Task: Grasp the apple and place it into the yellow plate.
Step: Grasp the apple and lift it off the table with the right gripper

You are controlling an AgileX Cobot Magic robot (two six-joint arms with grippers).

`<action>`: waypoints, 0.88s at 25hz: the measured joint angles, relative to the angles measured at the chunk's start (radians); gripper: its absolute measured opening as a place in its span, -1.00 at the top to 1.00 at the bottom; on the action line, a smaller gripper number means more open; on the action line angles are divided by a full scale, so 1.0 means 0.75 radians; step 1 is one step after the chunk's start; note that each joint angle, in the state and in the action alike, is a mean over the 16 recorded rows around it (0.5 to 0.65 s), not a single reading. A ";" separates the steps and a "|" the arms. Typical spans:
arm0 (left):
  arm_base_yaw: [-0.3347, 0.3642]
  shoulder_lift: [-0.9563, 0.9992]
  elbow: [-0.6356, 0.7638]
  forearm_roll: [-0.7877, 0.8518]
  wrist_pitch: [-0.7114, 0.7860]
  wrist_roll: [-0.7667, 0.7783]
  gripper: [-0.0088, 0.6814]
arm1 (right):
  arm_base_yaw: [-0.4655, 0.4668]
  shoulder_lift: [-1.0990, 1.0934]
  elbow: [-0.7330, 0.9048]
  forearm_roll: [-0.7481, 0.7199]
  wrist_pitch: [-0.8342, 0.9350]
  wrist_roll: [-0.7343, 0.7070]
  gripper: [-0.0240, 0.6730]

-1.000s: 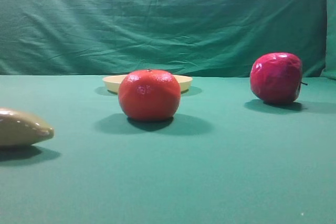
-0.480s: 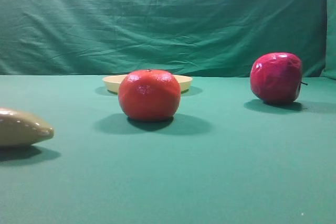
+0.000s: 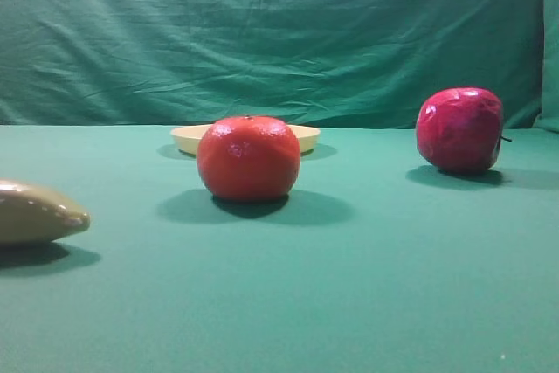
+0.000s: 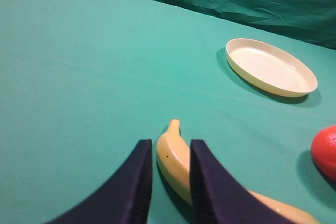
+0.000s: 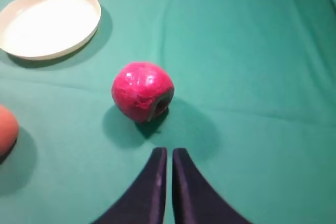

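Apple and plate both sit on the green cloth-covered table [image 3: 393, 286], the largest thing we see, with a creased green backdrop [image 3: 262, 32] hanging behind it. We find the yellow plate [image 3: 306, 137] at the far middle of the exterior view, lying flat, nothing in it as our wrist views show. Next in size, the olive-tan banana [image 3: 35, 211] lies at the left edge. An orange-red fruit [image 3: 249, 157] stands in front of the plate, hiding part of its rim. Well to the right, the apple [image 3: 459, 128] rests tipped on the cloth, apart from the plate, its stem pointing right. Our right gripper [image 5: 165, 169] hovers well away from the apple, clenched on nothing. Our left gripper [image 4: 170, 169] hangs over the banana's tip, jaws slightly parted, nothing gripped.
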 joint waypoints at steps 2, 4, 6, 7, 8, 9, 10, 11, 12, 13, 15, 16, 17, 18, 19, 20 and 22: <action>0.000 0.000 0.000 0.000 0.000 0.000 0.52 | 0.001 0.095 -0.089 0.011 0.078 -0.032 0.93; 0.000 0.000 0.000 0.000 0.000 0.000 0.52 | 0.008 0.185 -0.172 0.023 0.143 -0.068 0.93; 0.000 0.000 0.000 0.000 0.000 0.000 0.52 | 0.021 0.272 -0.250 0.035 0.196 -0.104 0.93; 0.000 0.000 0.000 0.000 0.000 0.000 0.52 | 0.030 0.315 -0.287 0.040 0.217 -0.123 0.93; 0.000 0.000 0.000 0.000 0.000 0.000 0.52 | 0.040 0.359 -0.322 0.045 0.237 -0.142 0.93; 0.000 0.000 0.000 0.000 0.000 0.000 0.52 | 0.051 0.402 -0.358 0.050 0.253 -0.160 0.93; 0.000 0.000 0.000 0.000 0.000 0.000 0.52 | 0.061 0.445 -0.392 0.055 0.267 -0.179 0.93; 0.000 0.000 0.000 0.000 0.000 0.000 0.52 | 0.072 0.489 -0.426 0.061 0.279 -0.198 0.92; 0.000 0.000 0.000 0.000 0.000 0.000 0.52 | 0.082 0.533 -0.460 0.066 0.290 -0.216 0.91; 0.000 0.000 0.000 0.000 0.000 0.000 0.52 | 0.093 0.577 -0.494 0.071 0.300 -0.233 0.88; 0.000 0.000 0.000 0.000 0.000 0.000 0.52 | 0.114 0.664 -0.560 0.080 0.319 -0.258 0.78; 0.000 0.000 0.000 0.000 0.000 0.000 0.52 | 0.125 0.706 -0.592 0.081 0.328 -0.265 0.71; 0.000 0.000 0.000 0.000 0.000 0.000 0.52 | 0.135 0.747 -0.623 0.082 0.336 -0.269 0.61; 0.000 0.000 0.000 0.000 0.000 0.000 0.52 | 0.145 0.788 -0.652 0.081 0.343 -0.271 0.51; 0.000 0.000 0.000 0.000 0.000 0.000 0.52 | 0.153 0.826 -0.680 0.079 0.350 -0.272 0.39; 0.000 0.000 0.000 0.000 0.000 0.000 0.52 | 0.159 0.862 -0.707 0.077 0.357 -0.272 0.27; 0.000 0.000 0.000 0.000 0.000 0.000 0.52 | 0.168 0.931 -0.753 0.071 0.369 -0.269 0.04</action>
